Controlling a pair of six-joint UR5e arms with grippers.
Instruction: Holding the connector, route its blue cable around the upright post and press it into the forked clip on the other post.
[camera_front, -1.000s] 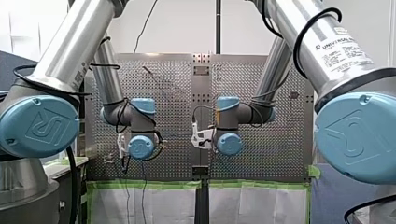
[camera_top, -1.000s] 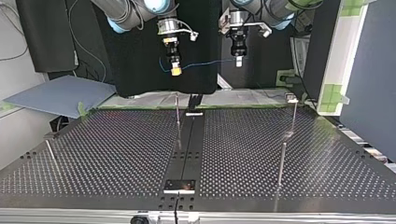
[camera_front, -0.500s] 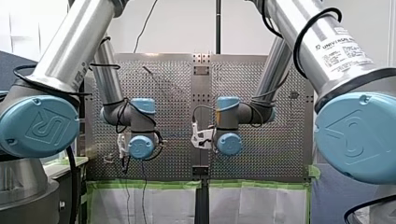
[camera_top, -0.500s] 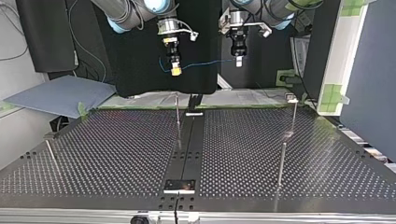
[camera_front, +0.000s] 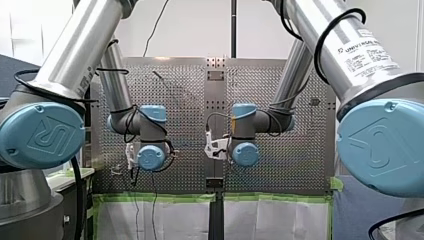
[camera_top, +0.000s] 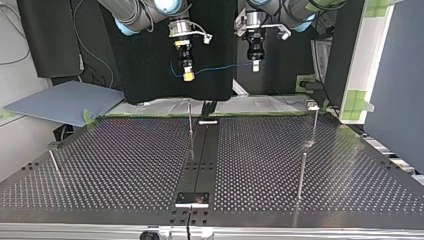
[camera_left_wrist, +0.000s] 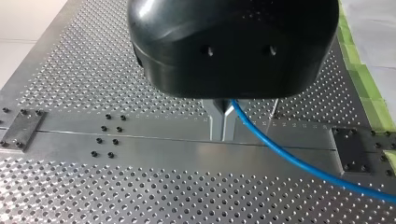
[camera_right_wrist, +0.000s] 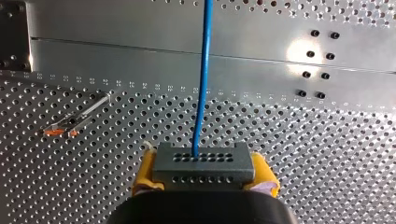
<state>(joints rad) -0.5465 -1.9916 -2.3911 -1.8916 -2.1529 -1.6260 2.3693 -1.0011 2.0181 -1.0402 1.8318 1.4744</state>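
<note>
Front view: nothing has shifted over the last second. Both arms hang motionless above the perforated metal bench (camera_front: 280, 90), their wrists hiding what they carry. I judge this a pause before routing starts, with every step of the task not yet done.

Top view: the picture also matches the earlier ones. The thin blue cable (camera_top: 220, 68) spans in the air between my right jaws, at this view's left, and my left jaws, well above and behind the slim upright metal post (camera_top: 190, 120). A second slim post (camera_top: 314, 125) stands far off at the view's right. I cannot tell whether it carries the forked clip.

Left wrist view: my left jaws are closed together on the cable (camera_left_wrist: 299, 163), which trails away over the bench.

Right wrist view: my right jaws clamp their yellow pads (camera_right_wrist: 144, 175) on the grey perforated connector block (camera_right_wrist: 204, 163), with the cable leaving it straight ahead.

No container shows in any view.
</note>
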